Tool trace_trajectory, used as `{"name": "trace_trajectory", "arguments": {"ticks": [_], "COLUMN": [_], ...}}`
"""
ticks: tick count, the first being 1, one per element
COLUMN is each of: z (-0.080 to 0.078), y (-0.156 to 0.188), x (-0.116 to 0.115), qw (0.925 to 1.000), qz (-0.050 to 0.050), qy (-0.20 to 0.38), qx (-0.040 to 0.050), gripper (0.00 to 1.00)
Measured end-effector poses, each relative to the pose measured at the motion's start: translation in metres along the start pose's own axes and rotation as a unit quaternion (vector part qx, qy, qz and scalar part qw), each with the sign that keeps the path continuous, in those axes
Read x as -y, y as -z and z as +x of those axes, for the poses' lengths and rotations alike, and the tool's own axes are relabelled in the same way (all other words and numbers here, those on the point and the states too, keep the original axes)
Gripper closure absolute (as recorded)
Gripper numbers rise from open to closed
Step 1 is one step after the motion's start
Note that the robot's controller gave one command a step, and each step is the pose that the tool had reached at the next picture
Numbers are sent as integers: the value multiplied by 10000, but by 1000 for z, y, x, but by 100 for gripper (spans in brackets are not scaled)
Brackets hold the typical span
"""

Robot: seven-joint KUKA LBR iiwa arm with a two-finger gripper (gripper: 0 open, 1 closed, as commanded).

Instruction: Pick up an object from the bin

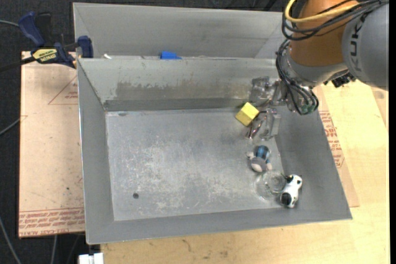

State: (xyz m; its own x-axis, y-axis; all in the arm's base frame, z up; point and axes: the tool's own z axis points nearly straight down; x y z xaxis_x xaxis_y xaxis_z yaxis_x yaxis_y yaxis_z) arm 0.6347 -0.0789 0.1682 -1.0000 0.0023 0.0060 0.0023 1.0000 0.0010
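Note:
My gripper (266, 122) hangs over the right rear part of the bin. A small yellow block (247, 114) sits right against its left side; whether the block is gripped or only beside it cannot be made out. Just below the gripper on the bin floor lies a small blue and white round thing (260, 157).
Near the front right corner lie a white and black toy (289, 190) and a clear plastic piece (270, 183) beside it. A blue thing (169, 55) shows at the top of the back wall. The arm with its orange cover comes in from the right.

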Motion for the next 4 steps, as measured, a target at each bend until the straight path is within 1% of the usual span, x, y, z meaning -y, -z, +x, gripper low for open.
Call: {"name": "trace_trajectory", "arguments": {"ticks": [1,2,3,4], "z": [-2,18,47,36], "y": [5,-36,-45,-27], "x": [0,18,38,44], "qw": [10000,9960,9745,9839], "qz": [5,10,-6,8], "qy": [8,889,2243,1788], "qx": [41,81,9,52], "gripper": [0,0,0,0]}}
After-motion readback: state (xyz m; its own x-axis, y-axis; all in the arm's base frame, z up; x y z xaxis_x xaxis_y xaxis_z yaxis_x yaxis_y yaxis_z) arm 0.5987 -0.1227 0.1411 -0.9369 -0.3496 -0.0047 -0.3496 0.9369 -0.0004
